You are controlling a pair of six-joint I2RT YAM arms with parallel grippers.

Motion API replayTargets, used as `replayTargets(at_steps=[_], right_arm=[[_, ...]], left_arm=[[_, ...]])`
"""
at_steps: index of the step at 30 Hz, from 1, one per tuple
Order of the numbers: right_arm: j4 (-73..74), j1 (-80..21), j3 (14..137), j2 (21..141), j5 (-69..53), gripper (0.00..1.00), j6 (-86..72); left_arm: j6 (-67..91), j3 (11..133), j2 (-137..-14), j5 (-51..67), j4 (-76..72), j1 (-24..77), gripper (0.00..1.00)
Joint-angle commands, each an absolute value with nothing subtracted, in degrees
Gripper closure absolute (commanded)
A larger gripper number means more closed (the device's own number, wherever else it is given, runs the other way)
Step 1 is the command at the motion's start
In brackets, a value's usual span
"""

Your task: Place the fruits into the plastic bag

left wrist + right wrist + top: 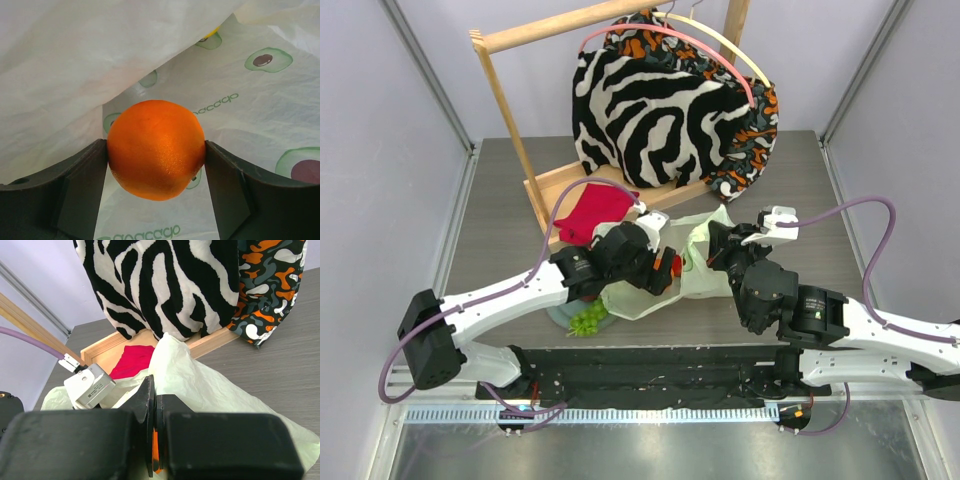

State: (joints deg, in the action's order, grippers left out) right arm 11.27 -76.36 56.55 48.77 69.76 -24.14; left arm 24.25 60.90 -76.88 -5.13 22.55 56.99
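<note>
My left gripper [156, 165] is opening to let go of an orange [156, 149] inside the mouth of the pale-green plastic bag [250, 100] with avocado prints. A bit of yellow fruit [212, 31] shows deeper in the bag. In the top view the left gripper [665, 268] is at the bag's [650, 298] opening. My right gripper [707, 250] is shut on the bag's upper edge and holds it lifted; its fingers [148, 400] pinch the plastic [200, 380]. A green grape bunch [588, 318] lies on a grey-green plate [558, 316] left of the bag.
A wooden rack [510, 110] at the back carries zebra-striped fabric [650, 110] and a patterned orange-and-black cloth [755, 140]. A red cloth [595, 210] lies on the rack's base. The left arm's camera housing [90, 385] shows beside the right fingers.
</note>
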Motion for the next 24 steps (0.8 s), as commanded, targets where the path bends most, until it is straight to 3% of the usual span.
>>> replayTargets(at_steps=[1,8,24], right_arm=[[10.2,-76.2,57.92,49.04,71.1,0.99,-25.05],[10.28,-76.2,58.36,50.01,70.58,0.99,-25.31],[10.46,-76.2,58.1,49.4,70.4,0.99,-25.49]], left_arm=[[25.22,60.21,-76.2,-3.87,19.6,57.04,0.19],[25.66,58.89,-74.53,-3.95,19.25,57.13,0.03],[23.47,60.37,-67.6,2.28,15.74,56.95,0.0]])
